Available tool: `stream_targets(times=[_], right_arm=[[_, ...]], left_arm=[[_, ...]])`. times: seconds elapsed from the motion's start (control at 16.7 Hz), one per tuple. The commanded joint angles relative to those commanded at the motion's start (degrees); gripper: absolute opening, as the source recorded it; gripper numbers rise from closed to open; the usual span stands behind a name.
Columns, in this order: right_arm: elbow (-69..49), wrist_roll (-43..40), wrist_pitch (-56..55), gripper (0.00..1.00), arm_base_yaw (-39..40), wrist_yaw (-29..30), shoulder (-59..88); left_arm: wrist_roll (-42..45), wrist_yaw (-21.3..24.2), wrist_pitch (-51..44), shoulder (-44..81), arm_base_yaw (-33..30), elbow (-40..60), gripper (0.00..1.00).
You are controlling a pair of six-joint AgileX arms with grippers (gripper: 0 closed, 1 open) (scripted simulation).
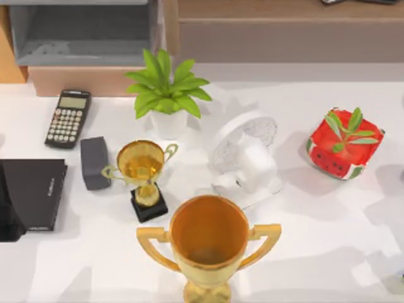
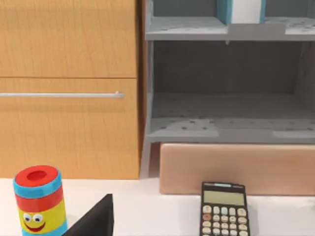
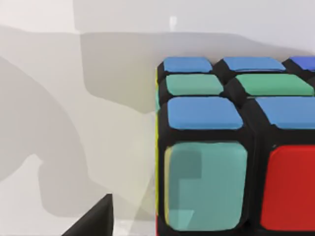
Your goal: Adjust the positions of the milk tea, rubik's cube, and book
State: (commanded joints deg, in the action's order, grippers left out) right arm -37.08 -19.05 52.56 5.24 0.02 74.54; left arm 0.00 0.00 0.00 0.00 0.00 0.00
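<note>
The milk tea (image 2: 38, 199), a cup banded red, yellow and blue with a smiling face, stands on the white table in front of the wooden cabinet, close to my left gripper (image 2: 93, 223), of which a dark tip shows. The book (image 2: 243, 11), teal covers around white pages, stands upright on the grey shelf's upper board. The rubik's cube (image 3: 221, 162), with blue, green, teal and red tiles, sits on the table right in front of my right gripper (image 3: 93, 221). Neither gripper touches anything that I can see.
A calculator (image 1: 68, 118) lies by the grey shelf (image 1: 82, 31). A potted plant (image 1: 165, 95), a dark grey box (image 1: 95, 162), a small trophy (image 1: 142, 170), a large trophy (image 1: 208, 243), a white fan (image 1: 243, 158) and a watermelon pot (image 1: 344, 142) crowd the middle. A black slab (image 1: 35, 189) lies at the left.
</note>
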Motion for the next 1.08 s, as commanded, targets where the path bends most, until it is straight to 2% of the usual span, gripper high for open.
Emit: stream_targets(times=[0.12,0.9,1.08], right_arm=[[0.0,0.0,0.0,1.0,0.0,0.0,0.0],[0.0,0.0,0.0,0.02,0.0,0.0,0.0],[0.0,0.0,0.0,0.0,0.0,0.0,0.0]], left_arm=[[0.0,0.0,0.0,0.0,0.0,0.0,1.0],[0.0,0.0,0.0,0.0,0.0,0.0,1.0],[0.0,0.0,0.0,0.0,0.0,0.0,1.0]])
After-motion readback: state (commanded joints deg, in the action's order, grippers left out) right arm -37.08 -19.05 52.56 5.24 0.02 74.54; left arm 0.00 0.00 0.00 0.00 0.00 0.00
